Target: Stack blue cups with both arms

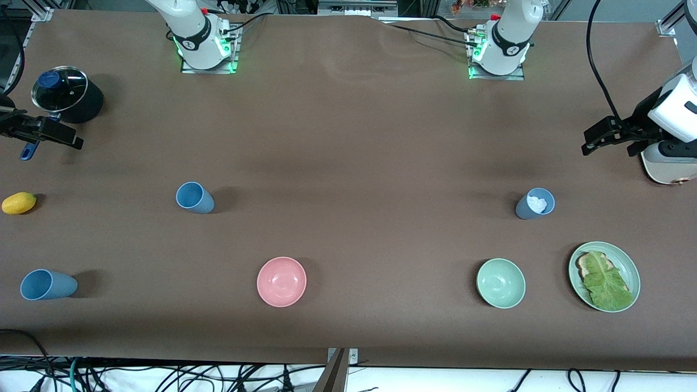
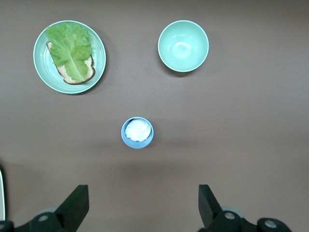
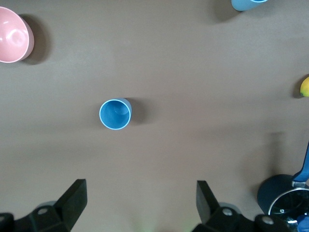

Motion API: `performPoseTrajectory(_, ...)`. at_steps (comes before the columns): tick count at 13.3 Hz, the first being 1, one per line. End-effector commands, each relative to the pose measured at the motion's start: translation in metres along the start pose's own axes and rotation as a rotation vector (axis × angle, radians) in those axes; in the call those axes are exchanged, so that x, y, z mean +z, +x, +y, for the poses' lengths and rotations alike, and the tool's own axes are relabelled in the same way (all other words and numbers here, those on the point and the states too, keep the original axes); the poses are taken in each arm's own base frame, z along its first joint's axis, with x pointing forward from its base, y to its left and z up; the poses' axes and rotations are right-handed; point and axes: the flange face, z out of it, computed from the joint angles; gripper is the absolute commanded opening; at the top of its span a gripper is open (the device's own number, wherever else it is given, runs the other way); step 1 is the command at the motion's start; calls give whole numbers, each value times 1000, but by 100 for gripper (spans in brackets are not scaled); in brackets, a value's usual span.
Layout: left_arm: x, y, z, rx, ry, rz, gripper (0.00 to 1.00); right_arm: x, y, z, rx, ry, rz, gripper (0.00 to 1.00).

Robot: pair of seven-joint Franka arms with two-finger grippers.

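Note:
Three blue cups stand upright on the brown table. One (image 1: pixel 194 197) is toward the right arm's end and shows empty in the right wrist view (image 3: pixel 115 114). A second (image 1: pixel 48 285) stands nearer the front camera at that end. The third (image 1: pixel 535 203), toward the left arm's end, holds something white and shows in the left wrist view (image 2: pixel 137 132). My right gripper (image 1: pixel 73 140) hangs open and empty at its end of the table, its own view (image 3: pixel 141 200) showing the jaws wide. My left gripper (image 1: pixel 587 140) hangs open and empty at the other end, also seen in its own view (image 2: pixel 144 203).
A pink bowl (image 1: pixel 281 281) and a green bowl (image 1: pixel 501 283) sit near the front edge. A green plate (image 1: pixel 630 265) holds bread and lettuce. A dark pot with a glass lid (image 1: pixel 65 95), a yellow fruit (image 1: pixel 19 203) and a white appliance (image 1: pixel 670 166) stand at the table's ends.

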Motion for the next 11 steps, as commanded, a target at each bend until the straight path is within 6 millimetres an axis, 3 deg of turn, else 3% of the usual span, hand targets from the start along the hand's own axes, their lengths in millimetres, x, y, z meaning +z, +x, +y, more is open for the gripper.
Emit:
performPoseTrajectory(1,-6,2,0,26,30,3,100,-7,3,1,7,20,12,100)
performPoseTrajectory(8,-6,2,0,26,30,3,100,-4,12,-2,-5,28,50,100)
performPoseTrajectory(11,-2,3,0,27,30,-5,100,15,22,1,4,80,5,100)
